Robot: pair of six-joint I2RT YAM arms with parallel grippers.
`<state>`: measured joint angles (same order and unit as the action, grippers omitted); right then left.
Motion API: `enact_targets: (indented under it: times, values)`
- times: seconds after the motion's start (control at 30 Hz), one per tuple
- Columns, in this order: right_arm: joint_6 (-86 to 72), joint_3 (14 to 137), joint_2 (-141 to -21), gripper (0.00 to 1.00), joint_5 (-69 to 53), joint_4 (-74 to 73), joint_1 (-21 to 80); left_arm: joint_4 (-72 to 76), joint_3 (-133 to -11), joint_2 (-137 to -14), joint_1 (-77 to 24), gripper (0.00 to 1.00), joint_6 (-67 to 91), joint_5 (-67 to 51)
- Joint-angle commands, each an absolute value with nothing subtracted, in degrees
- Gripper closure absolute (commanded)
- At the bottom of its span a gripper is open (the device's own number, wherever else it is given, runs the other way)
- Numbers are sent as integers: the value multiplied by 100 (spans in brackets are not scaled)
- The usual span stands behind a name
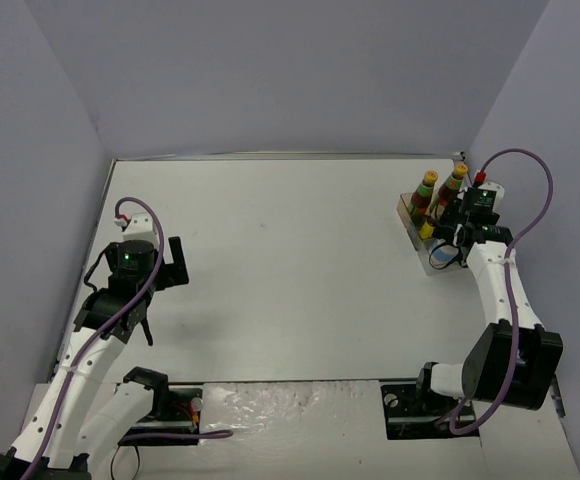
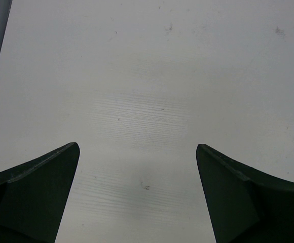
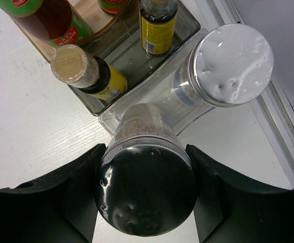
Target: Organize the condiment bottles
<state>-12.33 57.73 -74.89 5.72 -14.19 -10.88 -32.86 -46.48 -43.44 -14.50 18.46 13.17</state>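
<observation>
My right gripper (image 3: 146, 152) is shut on a silver-topped cylinder (image 3: 144, 195) with a blue-white label, held upright at the near end of the clear tray (image 3: 187, 35). A second silver-topped cylinder (image 3: 233, 61) stands in the clear curved compartment beside it. Two dark brown bottles with yellow labels (image 3: 83, 73) (image 3: 157, 25) stand in the tray. A red-labelled bottle (image 3: 50, 17) sits in the wooden tray. From above, two tall bottles (image 1: 426, 190) (image 1: 454, 183) rise at the back right. My left gripper (image 2: 137, 152) hangs open over bare table.
The tray sits close to the table's right edge rail (image 3: 284, 147) and the right wall (image 1: 540, 150). The left arm (image 1: 130, 262) hovers near the left side of the white table (image 1: 290, 250).
</observation>
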Motion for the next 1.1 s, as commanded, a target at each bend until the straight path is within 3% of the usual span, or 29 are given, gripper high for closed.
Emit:
enact_targets:
  times: [0.0,0.4,0.87,1.07]
  values:
    - [-1448,5752,-7280,100,415,-908,-1021,-2997,-4799,-4307,-1415,3,1775,1400]
    - [-1627,5802,-7305,100,486,-914,-254,-2997,-4808,-4324,-1406,3,1740,1423]
    - [-1538,5831,-7742,100,855,-900,-281,-3009,-4813,-4321,-1406,3,1749,1410]
    - [-1485,5668,-7940,92,799,-798,-281,-3015,-4808,-4333,-1406,3,1741,1406]
